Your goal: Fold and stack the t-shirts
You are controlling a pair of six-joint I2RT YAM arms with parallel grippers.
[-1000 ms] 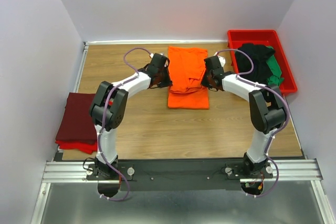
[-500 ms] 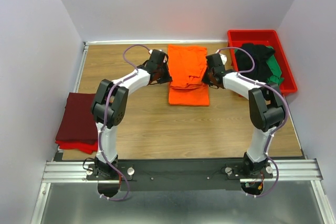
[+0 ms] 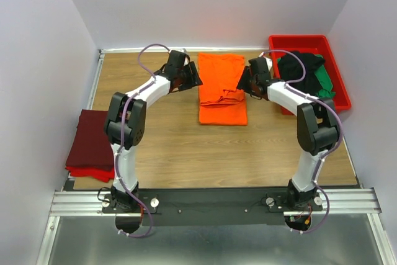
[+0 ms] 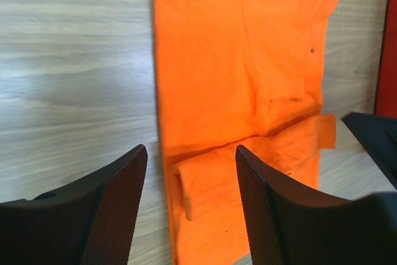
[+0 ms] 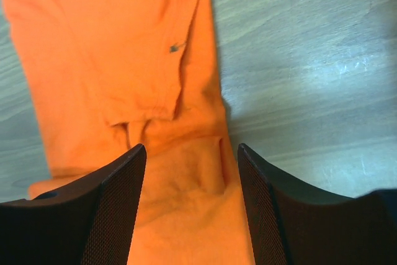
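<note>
Centred on the counter [image 3: 173, 147]: the orange shirt [image 3: 221, 88], stretched lengthwise away from the bases. Flanked by the left hand [image 3: 190, 78] at its left edge and the right hand [image 3: 244, 84] at its right edge, both just beside the far half (neither clearly nearer). Spread wide open on both sides, gripping nothing. Folded narrow, with a rumpled tuck across the middle and a flat layer showing at the near end. Probably calls for a pinch at both edges together. Off to the left, a maroon-and-red stack [image 3: 91, 144]; far right, a red tray [image 3: 301, 40] holding a black shirt [image 3: 299, 66] and a green shirt [image 3: 324, 82].
</note>
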